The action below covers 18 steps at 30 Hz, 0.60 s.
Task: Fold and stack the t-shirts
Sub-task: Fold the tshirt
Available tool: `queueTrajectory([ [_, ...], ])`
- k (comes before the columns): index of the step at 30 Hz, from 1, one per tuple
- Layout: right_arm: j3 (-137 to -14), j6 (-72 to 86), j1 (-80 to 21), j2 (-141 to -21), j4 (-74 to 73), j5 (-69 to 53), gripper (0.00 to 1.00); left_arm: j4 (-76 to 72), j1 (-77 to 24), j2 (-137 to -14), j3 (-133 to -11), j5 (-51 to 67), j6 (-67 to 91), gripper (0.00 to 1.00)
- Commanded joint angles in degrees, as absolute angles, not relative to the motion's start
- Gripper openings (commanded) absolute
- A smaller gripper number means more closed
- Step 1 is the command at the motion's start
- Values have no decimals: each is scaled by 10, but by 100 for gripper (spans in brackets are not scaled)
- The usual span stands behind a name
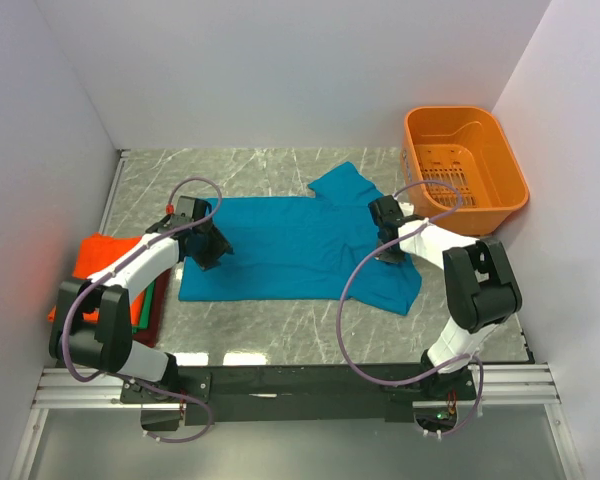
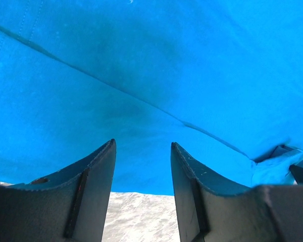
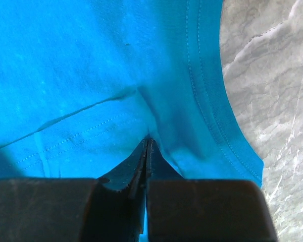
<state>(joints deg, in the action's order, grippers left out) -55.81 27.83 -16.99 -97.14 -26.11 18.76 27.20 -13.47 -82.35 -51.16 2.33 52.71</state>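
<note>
I'm pinching the teal t-shirt [image 1: 280,245], lying flat on the bench [image 1: 280,325], in my right end effector [image 3: 147,145]. My left end effector [image 2: 143,146] is hanging spread at its edge, so a one-sided pull risks skewing it.

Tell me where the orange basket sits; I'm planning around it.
Top view: the orange basket stands in the far right corner by the wall, just beyond the right claw pinching the teal t-shirt.
</note>
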Motion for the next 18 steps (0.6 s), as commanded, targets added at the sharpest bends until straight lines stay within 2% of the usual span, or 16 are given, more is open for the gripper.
queueTrajectory([
  [1, -556, 287, -168, -934, -263, 202, 0, 258, -137, -818, -508, 30, 517, 53],
  [9, -541, 303, -174, -877, -272, 222, 0, 244, -139, -810, -501, 43, 512, 53],
  [12, -525, 308, -164, -854, -268, 212, 9, 245, -141, -809, -503, 43, 513, 53],
  [14, -518, 308, -147, -852, -263, 193, 20, 247, -141, -809, -504, 43, 514, 53],
  [16, -500, 302, -119, -846, -239, 124, 35, 246, -141, -805, -504, 45, 515, 53],
  [18, -468, 310, -99, -832, -203, 60, 40, 248, -144, -800, -504, 44, 515, 53],
])
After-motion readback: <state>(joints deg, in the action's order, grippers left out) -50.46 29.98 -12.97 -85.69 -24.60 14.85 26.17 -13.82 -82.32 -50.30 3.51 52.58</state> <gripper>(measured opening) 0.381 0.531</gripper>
